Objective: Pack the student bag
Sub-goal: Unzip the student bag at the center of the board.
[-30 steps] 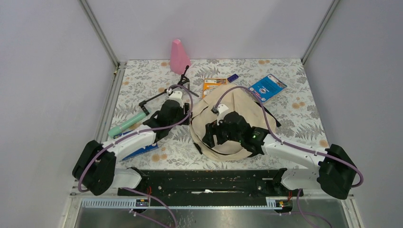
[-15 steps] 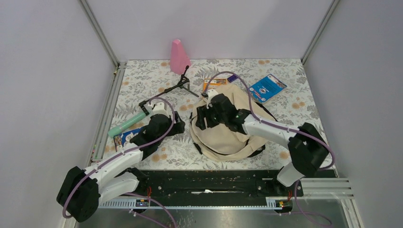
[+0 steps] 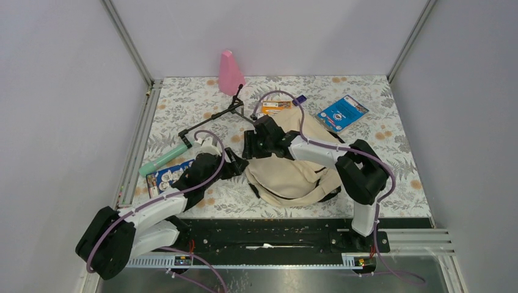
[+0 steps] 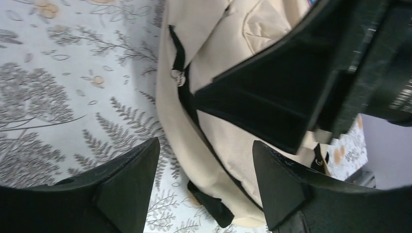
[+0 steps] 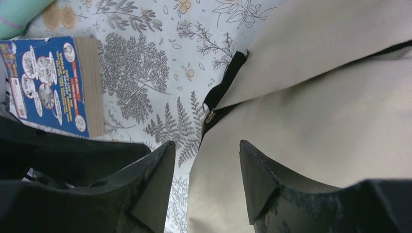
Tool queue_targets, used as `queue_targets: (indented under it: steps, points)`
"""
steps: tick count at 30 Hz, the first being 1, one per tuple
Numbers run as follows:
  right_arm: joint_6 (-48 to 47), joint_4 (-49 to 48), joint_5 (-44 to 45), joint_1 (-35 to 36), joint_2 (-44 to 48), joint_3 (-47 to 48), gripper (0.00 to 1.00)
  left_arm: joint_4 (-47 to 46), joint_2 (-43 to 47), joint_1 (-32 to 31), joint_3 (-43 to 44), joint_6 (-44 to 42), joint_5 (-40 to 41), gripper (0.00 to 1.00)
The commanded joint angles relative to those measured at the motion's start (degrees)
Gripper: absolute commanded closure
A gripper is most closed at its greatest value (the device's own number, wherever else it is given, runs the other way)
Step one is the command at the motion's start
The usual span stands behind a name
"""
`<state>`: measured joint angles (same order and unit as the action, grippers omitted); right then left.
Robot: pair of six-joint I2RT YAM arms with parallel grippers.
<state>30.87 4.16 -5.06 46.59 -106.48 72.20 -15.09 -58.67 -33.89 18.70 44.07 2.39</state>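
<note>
- One bag [image 3: 293, 174], lying flat mid-table.
- Two claws at its left edge: left gripper [image 4: 205, 145] spread, empty; right gripper [image 5: 207, 143] spread over the zip pull [image 5: 210, 115].
- Three books: near blue book [image 3: 168, 174], orange book [image 3: 275, 108], far blue book [image 3: 343, 113].
- One pink bottle [image 3: 230, 73], one green tube [image 3: 162, 160].

student bag [image 5: 316, 121]: cream woven cloth, matt, fine ribbed weave; under and right of right fingers [image 5: 145, 189]
bag trim [image 5: 228, 77]: black webbing, matt; ahead of right fingers
zipper pull [image 5: 210, 115]: small metal piece, dull shine; just ahead of the gap between right fingers
right fingers: black plastic, matt, grainy rough edges
left fingers [image 4: 121, 194]: black plastic, matt, faint scuffs
book [image 5: 48, 82]: glossy printed cover, matt paper page edge; ahead-left of right fingers
table cover [image 4: 58, 97]: smooth printed floral sheet, low sheen; left of left fingers
arm shells [image 3: 160, 204]: white plastic, smooth, glossy
frame rails [image 3: 126, 38]: metal, brushed look
</note>
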Motion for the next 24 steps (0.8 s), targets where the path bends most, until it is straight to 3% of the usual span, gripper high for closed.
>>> queue_targets:
  steps: [1,10,14,24]
  points:
    - [1.35,-0.35,1.75,-0.47,-3.21,5.29,0.43,-12.46,-4.25,0.23,-0.33,3.49,-6.70,0.30]
    - [1.77,-0.46,2.68,-1.50,-5.27,7.86,0.46,-17.67,-13.12,0.23,0.16,9.17,-8.66,0.38]
    - [-0.40,-0.24,0.57,-1.50,-7.73,10.52,0.52,-16.83,-16.13,0.27,0.98,10.25,-8.67,0.41]
    - [0.96,4.91,4.72,-1.51,-11.78,13.77,0.55,-21.56,-21.22,0.23,1.12,11.53,-10.32,0.61]
